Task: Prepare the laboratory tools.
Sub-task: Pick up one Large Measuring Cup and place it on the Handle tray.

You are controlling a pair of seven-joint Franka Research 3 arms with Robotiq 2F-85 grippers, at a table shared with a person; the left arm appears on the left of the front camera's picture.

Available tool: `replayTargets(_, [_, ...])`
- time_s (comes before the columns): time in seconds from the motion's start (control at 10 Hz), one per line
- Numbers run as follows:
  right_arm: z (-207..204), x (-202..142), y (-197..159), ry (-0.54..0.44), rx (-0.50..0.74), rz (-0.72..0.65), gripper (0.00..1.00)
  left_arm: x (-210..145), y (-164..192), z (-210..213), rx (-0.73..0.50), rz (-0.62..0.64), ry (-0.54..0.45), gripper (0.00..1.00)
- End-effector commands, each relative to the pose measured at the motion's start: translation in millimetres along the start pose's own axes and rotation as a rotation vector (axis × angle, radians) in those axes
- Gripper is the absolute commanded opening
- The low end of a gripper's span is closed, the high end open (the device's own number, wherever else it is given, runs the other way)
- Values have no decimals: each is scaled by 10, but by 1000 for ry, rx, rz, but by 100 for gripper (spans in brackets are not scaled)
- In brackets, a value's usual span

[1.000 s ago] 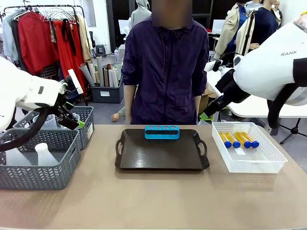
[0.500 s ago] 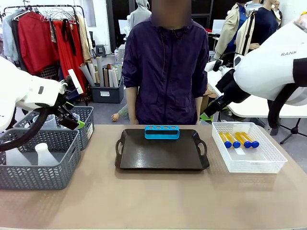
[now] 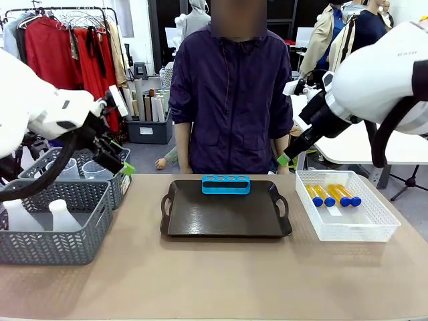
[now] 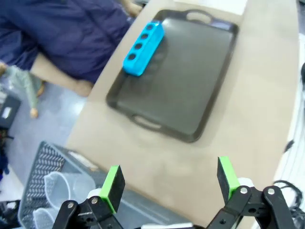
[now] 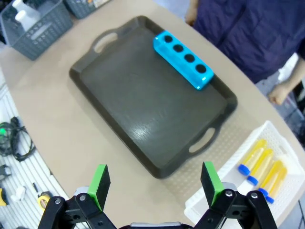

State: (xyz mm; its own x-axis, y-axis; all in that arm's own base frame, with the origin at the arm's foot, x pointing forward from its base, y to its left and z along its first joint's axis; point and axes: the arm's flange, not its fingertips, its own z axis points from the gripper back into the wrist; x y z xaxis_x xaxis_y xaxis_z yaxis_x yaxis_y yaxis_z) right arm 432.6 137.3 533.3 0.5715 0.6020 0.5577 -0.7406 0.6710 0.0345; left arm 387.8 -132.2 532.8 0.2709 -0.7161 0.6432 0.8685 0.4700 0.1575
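A small blue rack (image 3: pixel 226 184) (image 4: pixel 144 42) (image 5: pixel 183 59) with empty holes lies at the far edge of the dark tray (image 3: pixel 226 224) (image 4: pixel 190 81) (image 5: pixel 138 114). Several yellow test tubes (image 3: pixel 332 194) (image 5: pixel 262 164) with blue caps lie in the white lattice basket (image 3: pixel 348 234) on the right. White bottles (image 3: pixel 61 215) (image 5: pixel 24 18) stand in the near grey basket (image 3: pixel 53 244). Clear beakers (image 3: pixel 97 170) (image 4: pixel 62 183) sit in the far grey basket (image 3: pixel 120 180). My left gripper (image 3: pixel 125 168) (image 4: pixel 170 179) hangs open beside the far basket's right rim. My right gripper (image 3: pixel 284 159) (image 5: pixel 155 182) hangs open above the table, left of the white basket.
A person in a dark purple jacket (image 3: pixel 231 87) stands at the far edge, right behind the tray. The table's front half (image 3: pixel 214 281) is bare. Clothes racks and another table stand behind.
Both arms have lifted. The left gripper has moved up and to the right, past the far grey basket's rim. The right gripper has risen slightly. Both stay open.
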Motion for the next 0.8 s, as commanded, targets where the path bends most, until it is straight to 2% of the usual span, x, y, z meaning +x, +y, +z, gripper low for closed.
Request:
replayTargets(0.0, [110,145,-216,-36,85,33,100,160,319,45,-63,1,-25,100])
replayTargets(0.3, [472,338,-446,-91,137,91,100,345,485,138,-14,-47,-66,100])
replayTargets(0.7, [778,367,-781,-134,186,140,100,272,628,358,-76,0,-158,100])
